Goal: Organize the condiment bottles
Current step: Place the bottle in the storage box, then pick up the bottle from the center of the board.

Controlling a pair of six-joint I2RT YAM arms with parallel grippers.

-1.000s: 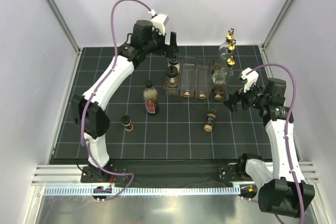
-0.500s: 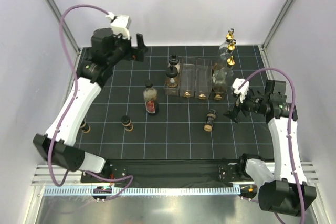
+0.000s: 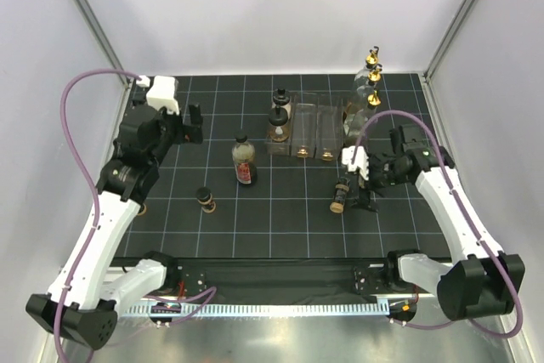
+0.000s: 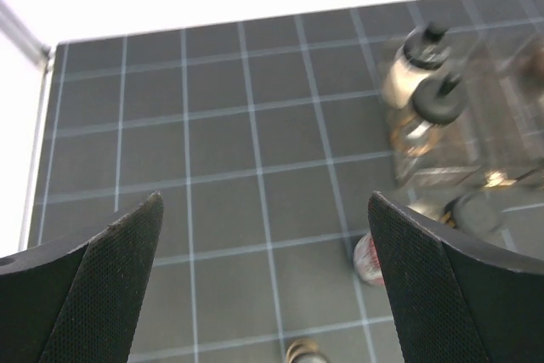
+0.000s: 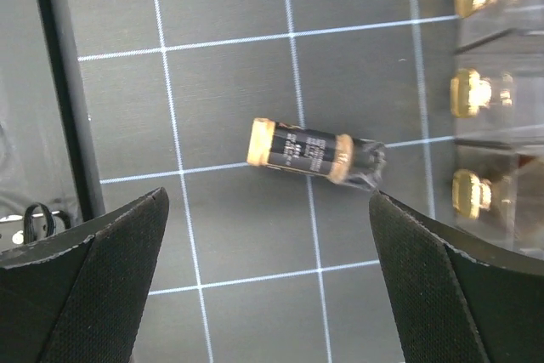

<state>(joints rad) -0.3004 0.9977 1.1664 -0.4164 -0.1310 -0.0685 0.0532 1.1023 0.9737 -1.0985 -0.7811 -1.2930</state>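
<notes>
A short brown bottle (image 3: 340,195) lies on its side on the black mat; in the right wrist view this bottle (image 5: 306,152) lies just beyond my fingertips. My right gripper (image 3: 364,186) hovers right beside it, open and empty (image 5: 268,201). A red-labelled bottle (image 3: 244,161) stands mid-mat, also in the left wrist view (image 4: 367,258). A small black-capped bottle (image 3: 205,200) stands nearer. Two bottles (image 3: 279,116) stand in the rack's left slot. Tall clear bottles with gold spouts (image 3: 371,82) stand at the rack's right. My left gripper (image 3: 194,125) is open and empty (image 4: 263,201), left of the red-labelled bottle.
The clear plastic rack (image 3: 316,129) stands at the back centre; its slots show gold-coloured bases in the right wrist view (image 5: 476,91). A small object (image 3: 138,207) shows partly behind my left arm. White walls enclose the mat on three sides.
My left arm swung away from the rack to the left and nearer, gripper empty. My right gripper moved left to the lying bottle. The bottles have not moved.
</notes>
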